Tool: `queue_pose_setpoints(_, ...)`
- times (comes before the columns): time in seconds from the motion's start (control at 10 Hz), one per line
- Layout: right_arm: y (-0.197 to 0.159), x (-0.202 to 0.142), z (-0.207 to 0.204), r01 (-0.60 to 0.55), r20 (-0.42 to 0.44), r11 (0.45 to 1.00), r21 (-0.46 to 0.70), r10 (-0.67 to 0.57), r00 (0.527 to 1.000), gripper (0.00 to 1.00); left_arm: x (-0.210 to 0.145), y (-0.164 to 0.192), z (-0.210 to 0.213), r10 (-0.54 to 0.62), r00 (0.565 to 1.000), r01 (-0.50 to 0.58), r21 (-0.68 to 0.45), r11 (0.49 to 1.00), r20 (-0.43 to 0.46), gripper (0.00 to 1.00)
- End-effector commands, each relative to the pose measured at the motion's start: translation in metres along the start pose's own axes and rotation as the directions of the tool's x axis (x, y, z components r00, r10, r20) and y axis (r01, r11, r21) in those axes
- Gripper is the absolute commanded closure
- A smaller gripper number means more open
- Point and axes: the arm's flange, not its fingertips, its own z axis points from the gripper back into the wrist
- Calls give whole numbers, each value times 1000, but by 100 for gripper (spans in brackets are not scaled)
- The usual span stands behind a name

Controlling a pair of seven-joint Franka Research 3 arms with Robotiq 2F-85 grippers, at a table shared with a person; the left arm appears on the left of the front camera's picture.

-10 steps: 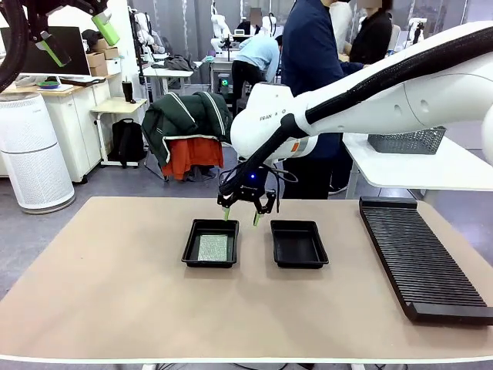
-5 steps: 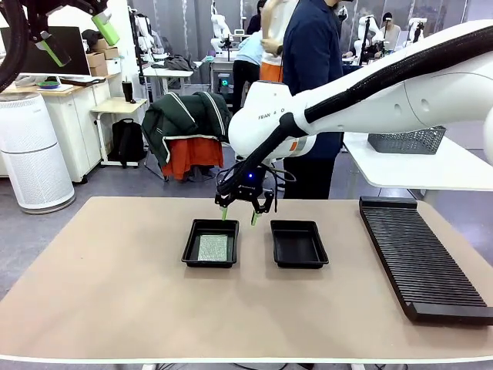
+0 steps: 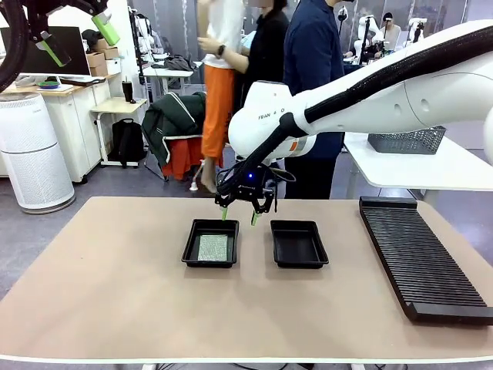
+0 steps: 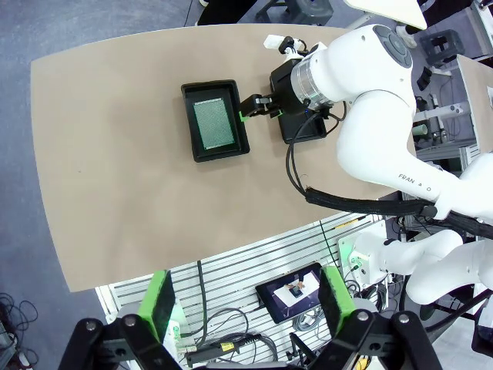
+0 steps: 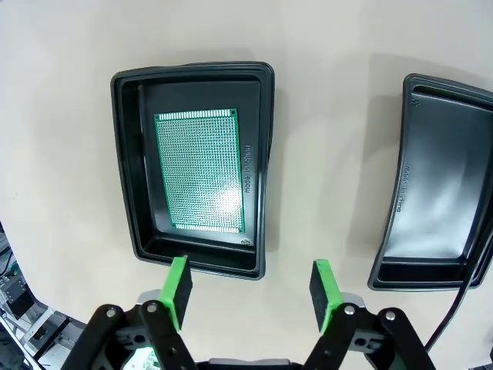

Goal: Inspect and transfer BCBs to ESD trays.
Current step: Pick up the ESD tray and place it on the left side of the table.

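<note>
**Item 1. ESD tray [image 3: 188, 247], loaded.** A shallow black tray that stood on the tan table [image 3: 108, 308]. It serves as the reference point for all entries below.

**Item 2. BCB [image 5: 200, 169].** One green perforated board lay flat on the floor of that tray, inside the rim, with a narrow margin of black floor showing around it.

**Item 3. Second ESD tray [image 3: 299, 245].** It sat just beside the loaded tray, on the side toward the robot's right. The two did not touch, and this tray's floor was bare.

**Item 4. Right gripper [image 3: 239, 218].** It hung above the loaded tray's far rim, off toward the second tray. Its jaws were spread apart with nothing between the green pads, and it touched neither tray.

**Item 5. Left gripper [image 4: 246, 289].** It was raised high, well apart from the loaded tray and looking down on it. Its jaws were at full spread and empty.

**Item 6. Ribbed black rack [image 3: 424, 262].** It lay well apart from the loaded tray, beyond the second tray at the table's right edge.
</note>
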Motion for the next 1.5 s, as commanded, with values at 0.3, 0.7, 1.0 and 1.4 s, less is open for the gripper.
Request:
queue_pose_setpoints(0.3,0,0,0,0,0,1000,0,0,1000,22,5,7,-27,35,998,-36,-9,999,-42,0)
queue_pose_setpoints(0.7,-72,-40,84,65,40,972,224,-76,996,18,8,15,-109,74,992,-76,-14,997,-101,0)
queue_pose_setpoints(1.0,-137,-59,117,98,55,911,401,-130,990,18,9,14,-193,75,985,-80,-25,996,-158,0)
queue_pose_setpoints(1.4,-217,-83,148,104,109,768,631,-221,969,18,22,-2,-282,55,976,-48,42,998,-209,0)
